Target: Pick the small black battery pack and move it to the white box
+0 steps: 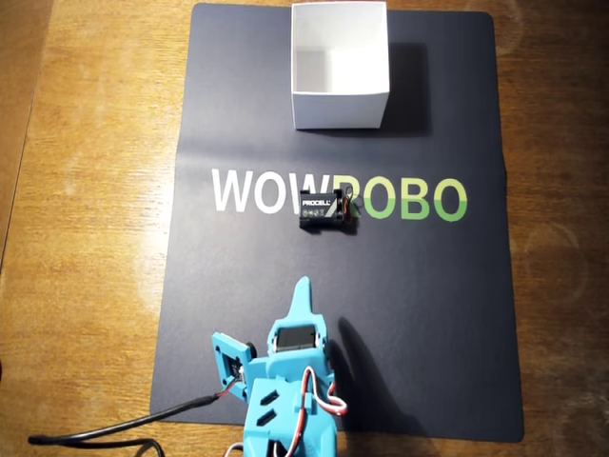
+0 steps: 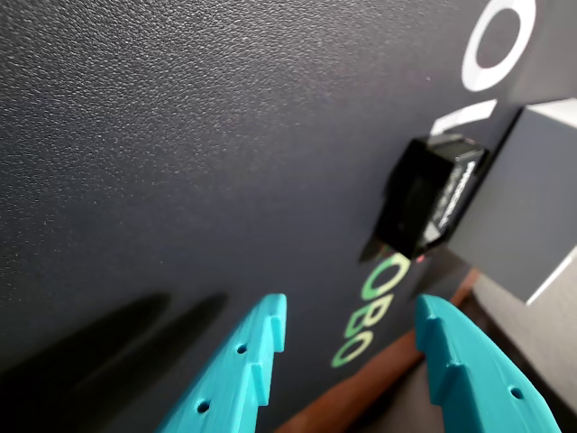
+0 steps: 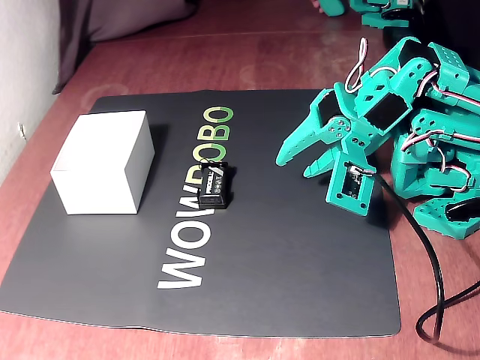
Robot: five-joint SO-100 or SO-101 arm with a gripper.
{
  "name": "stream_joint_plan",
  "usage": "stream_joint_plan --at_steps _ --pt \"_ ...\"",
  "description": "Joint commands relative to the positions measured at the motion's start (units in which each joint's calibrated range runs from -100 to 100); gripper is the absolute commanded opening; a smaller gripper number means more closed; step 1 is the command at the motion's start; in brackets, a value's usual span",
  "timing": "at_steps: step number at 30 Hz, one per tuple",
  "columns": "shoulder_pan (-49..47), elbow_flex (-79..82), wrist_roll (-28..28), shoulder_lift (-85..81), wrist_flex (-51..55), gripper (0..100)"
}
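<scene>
The small black battery pack (image 1: pixel 325 209) lies flat on the dark mat over the WOWROBO lettering, its PROCELL label facing up and thin wires at its right end in the overhead view. The fixed view shows the battery pack (image 3: pixel 214 186) a short way right of the white box (image 3: pixel 101 161). The lidless white box (image 1: pixel 338 62) stands at the mat's far edge. My teal gripper (image 3: pixel 294 166) hovers open above the mat, well short of the pack, holding nothing. From the wrist, the gripper (image 2: pixel 350 305) points toward the battery pack (image 2: pixel 428 194), with the white box (image 2: pixel 527 198) behind it.
The dark mat (image 1: pixel 428 333) covers most of the wooden table (image 1: pixel 86 190). A black cable (image 3: pixel 427 247) trails from the camera mount beside the gripper off the mat's edge. More teal robot parts (image 3: pixel 442 187) sit at the right of the fixed view.
</scene>
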Motion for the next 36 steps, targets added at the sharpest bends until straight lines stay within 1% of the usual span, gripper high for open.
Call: stream_joint_plan --at_steps 1,5,7,11,18,29,36 --pt "0.48 -1.44 0.19 0.21 -0.85 17" --pt "0.48 -3.07 0.19 0.65 -0.50 17" --pt "0.48 -5.06 0.19 3.55 -0.85 17" --pt "0.48 -10.51 0.19 12.66 -1.37 17" --pt "0.37 -21.39 0.19 28.27 -6.46 17" --pt "0.48 -41.35 0.19 54.40 -6.02 17" --pt "0.48 -50.33 0.24 68.52 -6.46 17"
